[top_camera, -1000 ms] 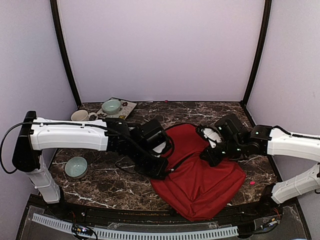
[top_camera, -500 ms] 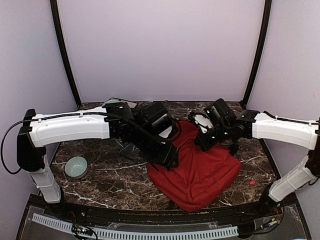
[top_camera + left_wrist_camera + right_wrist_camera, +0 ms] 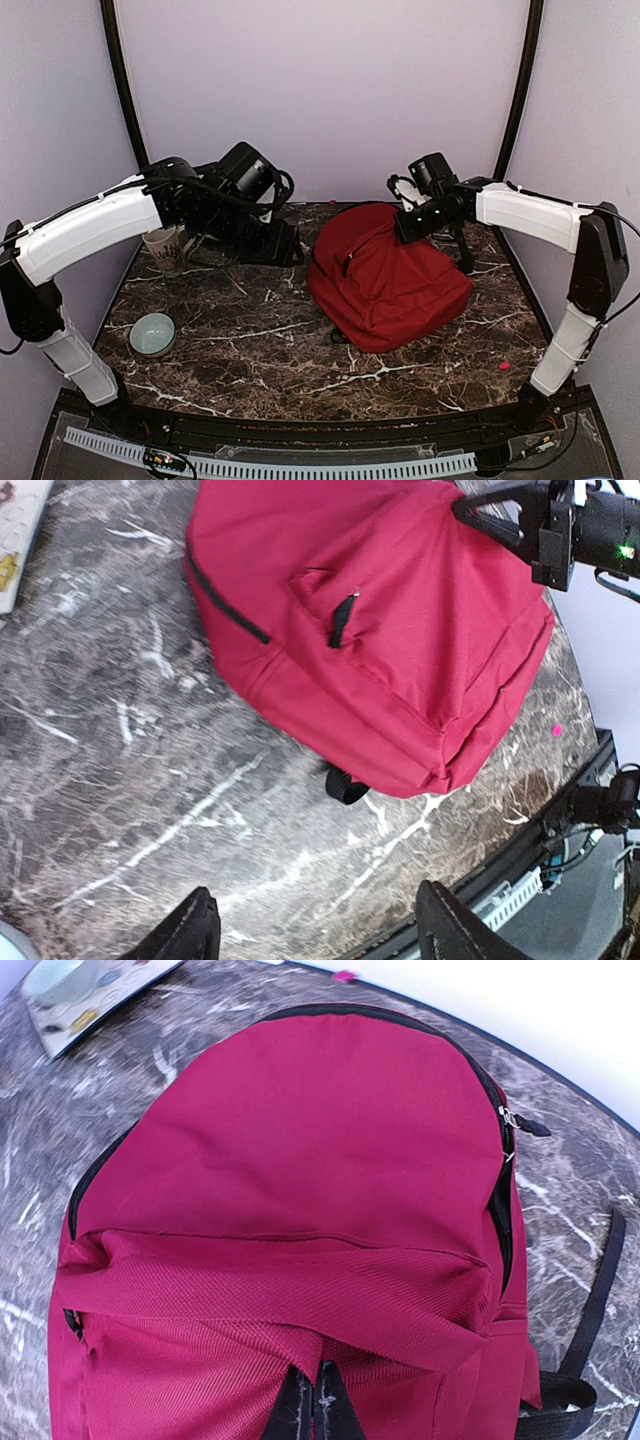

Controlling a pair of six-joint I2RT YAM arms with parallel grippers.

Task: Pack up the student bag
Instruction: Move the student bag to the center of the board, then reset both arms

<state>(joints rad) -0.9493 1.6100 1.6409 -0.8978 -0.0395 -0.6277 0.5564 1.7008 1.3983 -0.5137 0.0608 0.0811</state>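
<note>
Here right end effector [image 3: 316,1402] pinches student bag [image 3: 390,285] top; left end effector [image 3: 320,935] wide, empty; straps [image 3: 598,1290] mostly hidden.

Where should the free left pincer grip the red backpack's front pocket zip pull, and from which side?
Grip the black pull tab on the student bag's front face, across its narrow width. It lies on the side tilted toward the left pincer, so probably approach from the left, slightly above.
</note>
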